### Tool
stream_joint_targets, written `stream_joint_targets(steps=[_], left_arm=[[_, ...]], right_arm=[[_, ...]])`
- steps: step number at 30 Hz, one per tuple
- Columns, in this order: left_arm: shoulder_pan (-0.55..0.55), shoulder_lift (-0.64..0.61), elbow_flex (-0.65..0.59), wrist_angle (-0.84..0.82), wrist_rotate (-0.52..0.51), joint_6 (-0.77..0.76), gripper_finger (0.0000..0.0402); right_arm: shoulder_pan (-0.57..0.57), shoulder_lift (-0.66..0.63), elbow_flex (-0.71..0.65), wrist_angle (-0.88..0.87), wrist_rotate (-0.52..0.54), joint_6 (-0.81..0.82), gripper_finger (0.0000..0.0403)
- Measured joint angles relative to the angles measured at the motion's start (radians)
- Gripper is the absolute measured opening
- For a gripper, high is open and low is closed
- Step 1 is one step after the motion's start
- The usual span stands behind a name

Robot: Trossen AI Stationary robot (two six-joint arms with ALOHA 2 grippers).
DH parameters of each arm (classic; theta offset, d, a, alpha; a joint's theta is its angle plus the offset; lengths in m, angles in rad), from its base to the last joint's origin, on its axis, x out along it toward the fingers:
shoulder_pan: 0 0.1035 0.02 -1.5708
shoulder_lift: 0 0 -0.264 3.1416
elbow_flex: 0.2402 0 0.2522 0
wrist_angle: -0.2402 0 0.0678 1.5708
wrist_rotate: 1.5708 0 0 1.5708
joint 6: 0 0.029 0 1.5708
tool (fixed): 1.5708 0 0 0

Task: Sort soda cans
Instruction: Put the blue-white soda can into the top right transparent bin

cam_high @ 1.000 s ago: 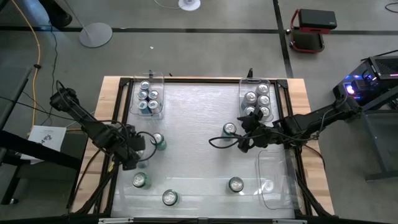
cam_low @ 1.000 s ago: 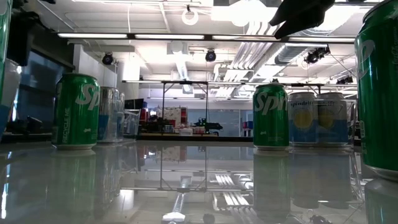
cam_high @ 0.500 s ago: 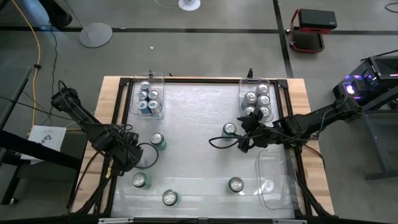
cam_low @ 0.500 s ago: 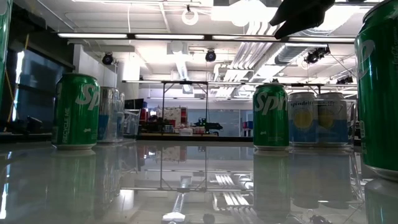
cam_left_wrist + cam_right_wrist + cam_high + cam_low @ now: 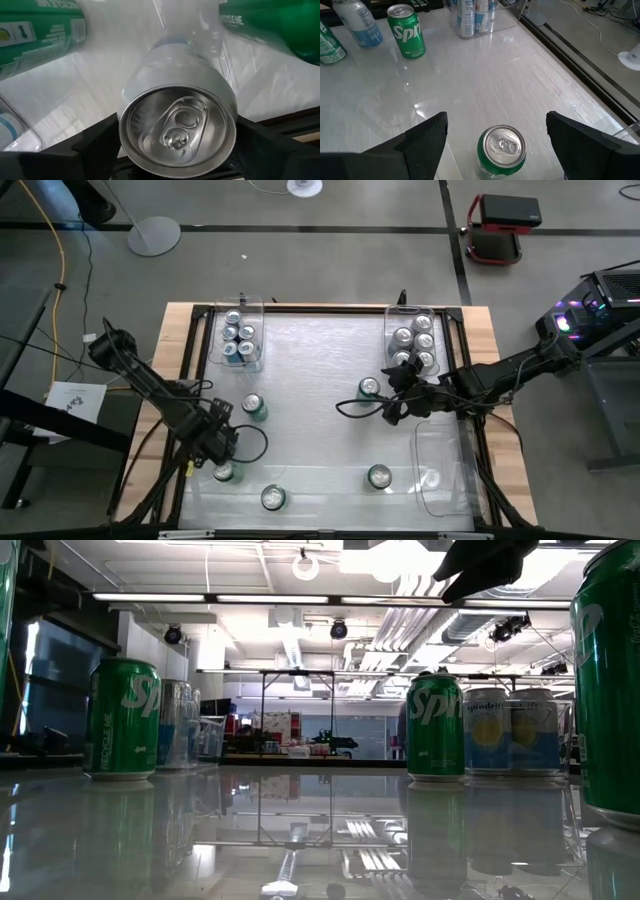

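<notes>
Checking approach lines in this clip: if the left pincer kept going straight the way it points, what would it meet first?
Most likely the silver-topped can standing upright between the open left pincer's fingers; it seems to be the can near the table's left front, though depth is unclear.

The high view looks straight down over the whole table [image 5: 320, 380]. The low view sits at tabletop level, facing 12 o'clock. Each wrist view hangs close above a soda can [image 5: 177, 127], [image 5: 501, 148].

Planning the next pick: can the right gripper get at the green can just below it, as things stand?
Probably yes. The right gripper hangs open at a slant near the green can, which stands upright with bare table around it; nothing crowds it.
</notes>
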Motion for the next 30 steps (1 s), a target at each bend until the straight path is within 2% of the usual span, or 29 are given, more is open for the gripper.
stream_joint_targets(steps=[6,11,17,22,27,30], left_arm=[[0.028,0.007,0.003,-0.002,0.02,-0.012,0.0274],[0.068,-0.014,0.012,0.004,0.035,-0.155,0.0274],[0.097,-0.037,0.139,0.003,0.04,-0.271,0.0274],[0.133,-0.027,0.259,0.015,-0.035,-0.332,0.0274],[0.212,0.036,0.316,0.18,-0.035,-0.427,0.0274],[0.271,0.119,0.356,0.222,-0.019,-0.418,0.0274]], right_arm=[[0.0,0.0,0.0,-0.001,0.0,0.0,0.0326],[0.0,0.0,0.0,-0.008,-0.002,-0.001,0.0326],[0.0,-0.003,0.0,-0.026,0.002,-0.003,0.0326],[0.0,-0.004,0.0,-0.026,0.002,-0.001,0.0326],[0.0,-0.004,0.0,-0.026,0.003,0.0,0.0326],[0.0,-0.004,0.0,-0.026,0.003,0.0,0.0326]])
